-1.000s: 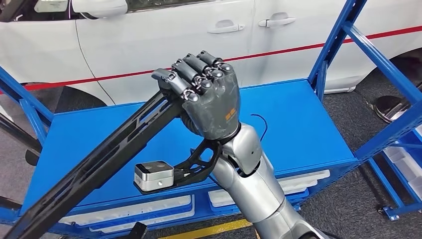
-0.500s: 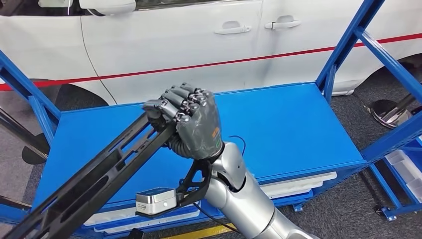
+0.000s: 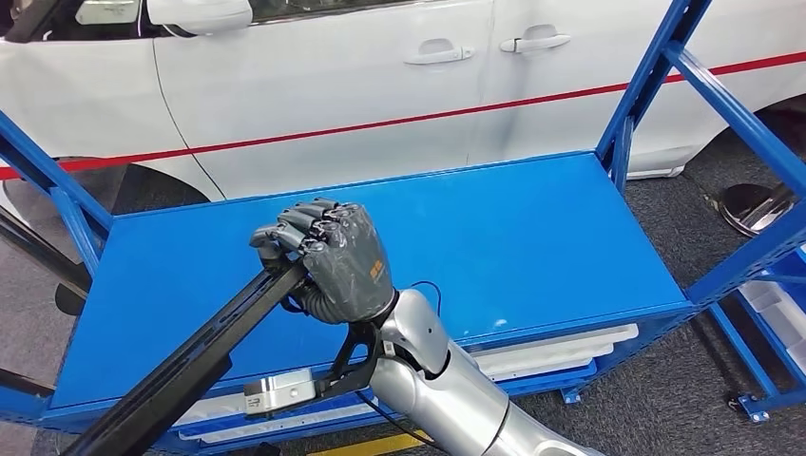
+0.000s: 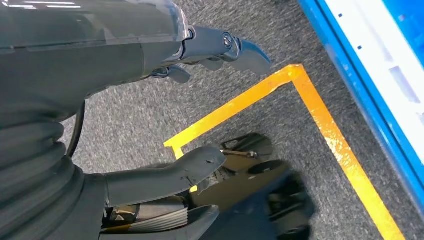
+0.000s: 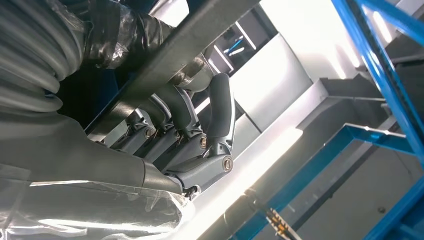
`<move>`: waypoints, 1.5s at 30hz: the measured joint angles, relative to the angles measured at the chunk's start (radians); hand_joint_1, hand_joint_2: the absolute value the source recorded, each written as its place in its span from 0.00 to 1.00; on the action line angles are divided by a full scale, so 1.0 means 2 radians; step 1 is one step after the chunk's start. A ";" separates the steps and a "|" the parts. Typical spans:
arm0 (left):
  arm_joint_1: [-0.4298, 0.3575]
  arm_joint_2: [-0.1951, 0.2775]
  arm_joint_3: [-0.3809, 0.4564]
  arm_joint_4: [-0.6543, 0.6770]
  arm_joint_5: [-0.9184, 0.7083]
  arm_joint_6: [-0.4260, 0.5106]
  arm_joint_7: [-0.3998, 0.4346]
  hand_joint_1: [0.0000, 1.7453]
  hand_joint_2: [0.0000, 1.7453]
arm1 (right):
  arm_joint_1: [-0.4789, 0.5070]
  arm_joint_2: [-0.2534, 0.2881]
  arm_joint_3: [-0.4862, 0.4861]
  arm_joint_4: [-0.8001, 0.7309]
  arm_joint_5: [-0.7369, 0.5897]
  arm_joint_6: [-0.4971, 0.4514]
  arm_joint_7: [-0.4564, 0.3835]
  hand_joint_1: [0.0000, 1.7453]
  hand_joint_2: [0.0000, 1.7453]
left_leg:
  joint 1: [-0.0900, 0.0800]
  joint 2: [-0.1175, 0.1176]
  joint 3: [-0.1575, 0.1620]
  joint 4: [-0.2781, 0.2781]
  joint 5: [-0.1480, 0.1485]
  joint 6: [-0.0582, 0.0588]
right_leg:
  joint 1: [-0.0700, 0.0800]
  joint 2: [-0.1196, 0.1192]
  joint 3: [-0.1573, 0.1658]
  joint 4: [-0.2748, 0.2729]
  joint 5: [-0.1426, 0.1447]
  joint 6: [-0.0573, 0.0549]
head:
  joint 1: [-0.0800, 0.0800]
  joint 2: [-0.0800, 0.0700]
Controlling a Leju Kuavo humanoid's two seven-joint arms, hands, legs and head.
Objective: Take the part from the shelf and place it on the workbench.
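Now we are in the placing step, as we judge it: the part (image 3: 181, 370), a long black slotted bar, is in our grasp and slants over the workbench (image 3: 532, 237), the blue flat-topped rack that we take as our landmark.

Starting in front of the workbench, the bar's lower end runs off past the front left corner, out over the front edge. Its upper end sits over the left half of the blue top, and there our right hand (image 3: 328, 261) grips it, fingers (image 5: 220, 107) wrapped fully round the bar with the thumb side closed beneath, as the right wrist view shows. Whether the bar already touches the blue surface we cannot tell; from the head view it seems to hang just above it.

Our left hand (image 4: 150, 95) hangs beside the workbench's front edge, over grey floor marked with yellow tape (image 4: 320, 120). Its fingers are spread apart and hold nothing.

Behind the workbench stands a white car (image 3: 380, 85) with a red stripe; the right half of the blue top lies bare.

Next, we judge, the arm should lower until the bar lies flat along the top, its free end swung in over the surface so it does not tip off the front. Only then should the fingers let go.
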 joint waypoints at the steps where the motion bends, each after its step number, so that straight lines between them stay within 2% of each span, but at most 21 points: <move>1: 0.001 0.000 0.000 0.000 0.000 0.000 0.000 0.00 1.00 | 0.000 0.000 0.002 0.002 0.000 0.000 0.000 1.00 1.00 | 0.001 0.000 -0.003 0.009 0.000 -0.001 | 0.000 0.000 -0.001 0.001 0.000 0.000 | 0.000 0.000; 2: 0.001 0.000 0.000 0.000 0.000 0.000 0.000 0.00 1.00 | 0.000 0.000 0.003 0.003 -0.001 0.000 0.000 1.00 1.00 | 0.001 0.000 0.005 -0.002 0.010 -0.002 | 0.000 0.000 -0.001 0.001 0.000 0.000 | 0.000 0.000; 4: 0.001 0.000 0.000 0.000 0.000 0.000 0.000 0.00 1.00 | 0.000 0.000 0.005 0.005 -0.001 0.000 0.000 1.00 1.00 | 0.003 0.001 0.041 -0.068 0.039 -0.001 | 0.000 0.000 -0.001 0.002 0.001 0.002 | 0.000 0.000; 6: 0.000 0.000 0.000 0.000 -0.001 -0.001 0.000 0.00 1.00 | -0.001 0.000 0.006 0.005 -0.003 0.000 0.001 1.00 1.00 | 0.001 0.000 0.068 -0.120 0.055 0.003 | 0.001 0.000 -0.003 0.004 0.002 0.006 | 0.000 0.000; 10: 0.000 0.000 0.000 0.000 -0.001 -0.008 0.002 0.00 1.00 | -0.005 0.000 0.008 0.007 -0.006 0.000 0.006 1.00 1.00 | -0.001 0.000 0.069 -0.133 0.063 0.017 | 0.000 0.001 -0.006 0.005 0.003 0.018 | 0.000 0.000; 12: 0.000 -0.002 0.001 0.000 -0.001 -0.009 0.003 0.00 1.00 | -0.007 0.001 0.008 0.008 -0.008 0.000 0.009 1.00 1.00 | 0.000 0.001 0.067 -0.138 0.069 0.025 | -0.001 0.002 -0.018 0.033 -0.020 0.022 | 0.000 0.000; 14: 0.000 -0.003 0.001 0.000 -0.003 -0.011 0.004 0.00 1.00 | -0.009 0.000 0.008 0.009 -0.009 -0.001 0.010 1.00 1.00 | -0.002 0.002 0.063 -0.138 0.072 0.029 | -0.001 0.002 -0.043 0.094 -0.058 0.023 | 0.000 0.000; 16: 0.001 -0.004 0.001 0.000 -0.006 -0.012 0.005 0.00 1.00 | -0.009 0.000 0.006 0.011 -0.009 -0.001 0.010 1.00 1.00 | -0.003 0.002 0.057 -0.136 0.075 0.030 | -0.001 0.003 -0.056 0.136 -0.074 0.024 | 0.000 0.000; 17: 0.001 -0.004 0.001 0.000 -0.007 -0.012 0.006 0.00 1.00 | -0.009 0.000 0.005 0.011 -0.010 -0.001 0.010 1.00 1.00 | -0.003 0.002 0.054 -0.135 0.077 0.030 | -0.001 0.003 -0.051 0.132 -0.069 0.023 | 0.000 0.000; 20: 0.001 -0.004 0.002 0.000 -0.008 -0.013 0.007 0.00 1.00 | -0.011 0.000 -0.001 0.012 -0.011 -0.001 0.010 1.00 1.00 | -0.004 0.001 0.048 -0.129 0.079 0.027 | 0.000 0.002 0.003 0.045 -0.033 0.018 | 0.000 0.000; 22: 0.001 -0.005 0.002 0.000 -0.011 -0.015 0.010 0.00 1.00 | -0.012 0.001 -0.008 0.012 -0.010 -0.001 0.010 1.00 1.00 | -0.005 0.001 0.044 -0.127 0.082 0.022 | 0.002 0.003 0.022 0.008 -0.024 0.014 | 0.000 0.000; 26: 0.001 -0.009 0.002 0.000 -0.021 -0.016 0.016 0.00 1.00 | -0.010 0.002 -0.028 0.012 -0.016 -0.001 0.010 1.00 1.00 | -0.004 0.001 0.038 -0.120 0.078 0.011 | 0.002 0.001 0.018 0.001 -0.013 0.005 | 0.000 0.000; 28: 0.001 -0.011 0.002 0.000 -0.026 -0.017 0.018 0.00 1.00 | -0.010 0.002 -0.036 0.012 -0.016 -0.001 0.010 1.00 1.00 | -0.002 0.001 0.024 -0.082 0.045 0.006 | 0.000 0.000 0.013 -0.003 -0.005 0.001 | 0.000 0.000; 30: 0.001 -0.014 0.002 0.000 -0.029 -0.016 0.021 0.00 1.00 | -0.008 0.001 -0.040 0.012 -0.018 -0.001 0.009 1.00 1.00 | 0.000 0.001 0.006 -0.023 0.006 0.002 | 0.000 -0.001 0.003 -0.002 0.002 0.000 | 0.000 0.000; 32: 0.001 -0.016 0.002 0.000 -0.031 -0.016 0.022 0.00 1.00 | -0.005 0.001 -0.041 0.012 -0.020 -0.001 0.009 1.00 1.00 | 0.002 0.001 0.007 -0.001 -0.003 -0.001 | 0.001 -0.001 -0.007 -0.001 0.009 0.001 | 0.000 0.000; 33: 0.000 -0.018 0.002 0.000 -0.032 -0.016 0.022 0.00 1.00 | -0.005 0.000 -0.042 0.011 -0.020 -0.001 0.009 1.00 1.00 | 0.003 0.001 0.022 -0.017 0.004 -0.002 | 0.000 -0.001 -0.012 0.000 0.012 0.002 | 0.000 0.000; 36: -0.003 -0.020 0.001 0.000 -0.035 -0.017 0.022 0.00 1.00 | -0.005 0.000 -0.042 0.008 -0.020 -0.001 0.010 1.00 1.00 | 0.003 0.001 0.082 -0.109 0.031 0.001 | 0.000 0.000 -0.023 0.005 0.020 0.008 | 0.000 0.000; 37: -0.004 -0.021 0.001 0.000 -0.035 -0.017 0.022 0.00 1.00 | -0.005 0.000 -0.042 0.007 -0.019 -0.001 0.010 1.00 1.00 | 0.002 0.000 0.090 -0.125 0.034 0.004 | 0.000 0.000 -0.025 0.006 0.023 0.012 | 0.000 0.000; 40: -0.004 -0.022 0.001 0.000 -0.035 -0.017 0.022 0.00 1.00 | -0.005 -0.001 -0.043 0.006 -0.016 -0.001 0.011 1.00 1.00 | -0.002 0.000 0.087 -0.131 0.043 0.015 | -0.002 0.000 -0.027 0.004 0.030 0.022 | 0.000 0.000; 42: -0.004 -0.024 0.001 0.000 -0.035 -0.018 0.022 0.00 1.00 | -0.004 -0.003 -0.043 0.004 -0.015 -0.001 0.013 1.00 1.00 | -0.002 0.002 0.082 -0.134 0.054 0.023 | -0.004 0.002 -0.035 0.019 0.011 0.026 | 0.000 0.000; 45: -0.004 -0.024 0.001 0.000 -0.036 -0.018 0.023 0.00 1.00 | -0.003 -0.007 -0.044 0.003 -0.013 -0.001 0.017 1.00 1.00 | -0.003 0.004 0.063 -0.135 0.070 0.031 | -0.005 0.003 -0.061 0.100 -0.059 0.030 | 0.000 0.000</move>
